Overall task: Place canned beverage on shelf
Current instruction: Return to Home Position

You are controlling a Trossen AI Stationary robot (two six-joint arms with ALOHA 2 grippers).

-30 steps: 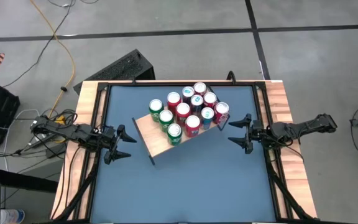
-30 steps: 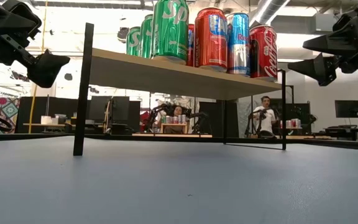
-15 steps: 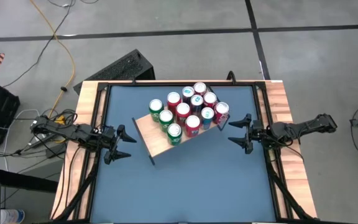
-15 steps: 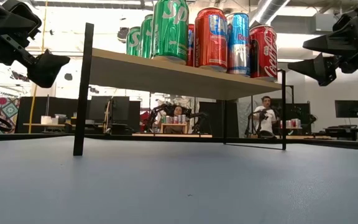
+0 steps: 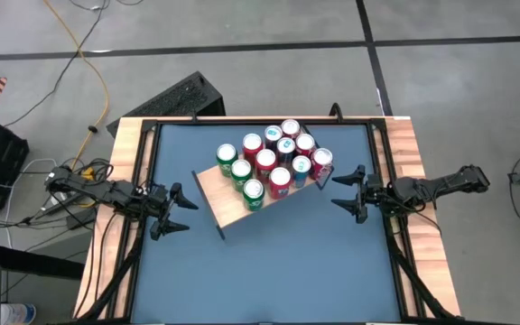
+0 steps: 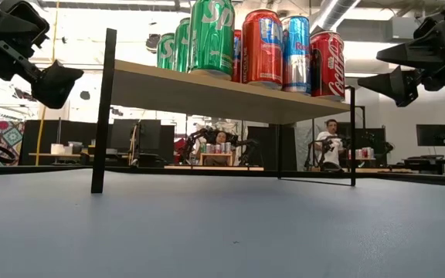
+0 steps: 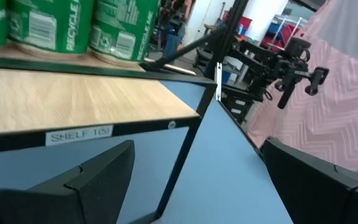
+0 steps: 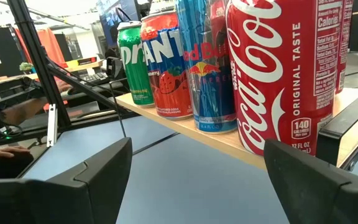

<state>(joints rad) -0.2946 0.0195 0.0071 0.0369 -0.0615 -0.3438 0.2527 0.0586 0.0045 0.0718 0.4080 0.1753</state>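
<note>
Left of the shelf [image 5: 227, 204], the left claw [image 5: 181, 209] hangs spread wide and empty; right of the shelf, the right claw [image 5: 339, 191] is equally released. The cans [image 5: 273, 162] stand upright on the shelf, at its far end. Placing seems finished; each claw already rests, away from the shelf.

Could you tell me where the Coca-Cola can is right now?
In the high view, the Coca-Cola can stands at the right end of the shelf, next to the Red Bull can and closest to the right claw.

Coca-Cola can [image 8: 278, 74], blue can [image 8: 207, 68], Fanta can [image 8: 166, 68], green can [image 8: 132, 62] line the shelf [image 8: 222, 142] (right gripper [image 8: 197, 149] gaping)
</note>
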